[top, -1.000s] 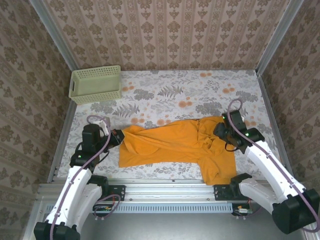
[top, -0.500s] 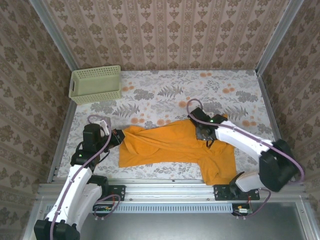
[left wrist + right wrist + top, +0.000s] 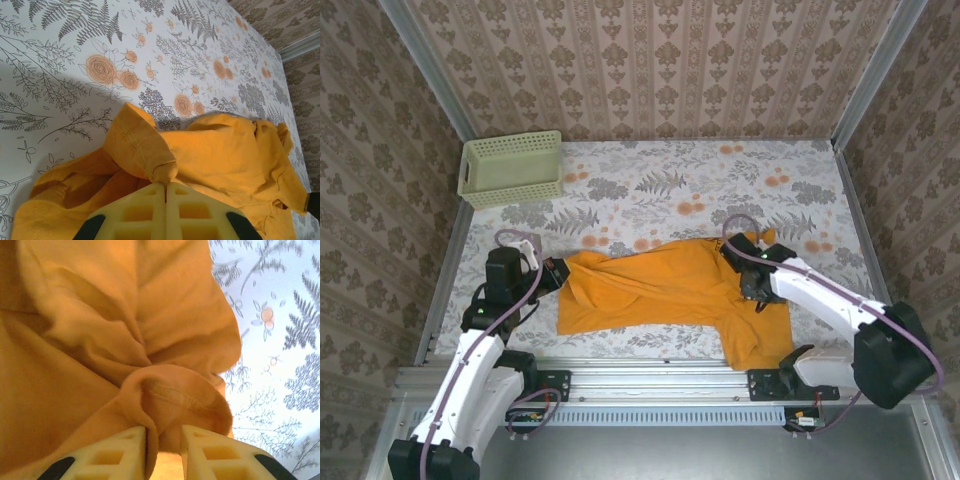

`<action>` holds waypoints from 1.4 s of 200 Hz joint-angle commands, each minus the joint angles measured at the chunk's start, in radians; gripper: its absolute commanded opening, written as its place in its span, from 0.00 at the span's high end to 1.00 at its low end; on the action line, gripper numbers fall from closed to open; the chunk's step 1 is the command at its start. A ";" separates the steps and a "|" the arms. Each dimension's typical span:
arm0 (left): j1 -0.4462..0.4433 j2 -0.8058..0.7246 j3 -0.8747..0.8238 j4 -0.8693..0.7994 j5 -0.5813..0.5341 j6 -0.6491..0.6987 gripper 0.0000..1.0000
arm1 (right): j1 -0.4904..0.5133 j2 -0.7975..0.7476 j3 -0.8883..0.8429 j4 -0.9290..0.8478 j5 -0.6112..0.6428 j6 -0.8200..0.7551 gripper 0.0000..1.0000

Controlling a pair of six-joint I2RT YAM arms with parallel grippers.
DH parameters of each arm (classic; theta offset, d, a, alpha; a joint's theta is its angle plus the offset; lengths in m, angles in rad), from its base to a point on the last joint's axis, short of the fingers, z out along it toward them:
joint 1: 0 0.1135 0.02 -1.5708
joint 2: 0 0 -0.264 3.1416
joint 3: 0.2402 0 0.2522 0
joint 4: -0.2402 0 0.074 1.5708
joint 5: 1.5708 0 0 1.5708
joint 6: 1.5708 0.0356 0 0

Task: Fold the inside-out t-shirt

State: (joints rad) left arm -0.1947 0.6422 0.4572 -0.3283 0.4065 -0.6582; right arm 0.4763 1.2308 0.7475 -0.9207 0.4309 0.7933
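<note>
Left gripper [image 3: 165,184]: closed, with a fold of the t-shirt [image 3: 670,285] pinched at its tips.
Right gripper [image 3: 163,432]: a hem fold is between its part-open fingers.
Shirt position: spread on the desk [image 3: 650,190] between both grippers.

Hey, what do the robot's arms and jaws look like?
The left arm and right arm are white shells with black joints, a mauve cable looping along each. The jaws are pale yellow moulded plastic with hollow cells and black outer patches.
</note>
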 commanded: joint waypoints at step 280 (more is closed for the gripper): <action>-0.001 0.007 0.002 0.022 -0.017 0.026 1.00 | -0.226 -0.330 -0.185 0.063 -0.233 0.071 0.85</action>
State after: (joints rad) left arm -0.1947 0.6544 0.4572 -0.3279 0.3962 -0.6579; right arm 0.2535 0.8955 0.5537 -0.8402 0.1596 0.8612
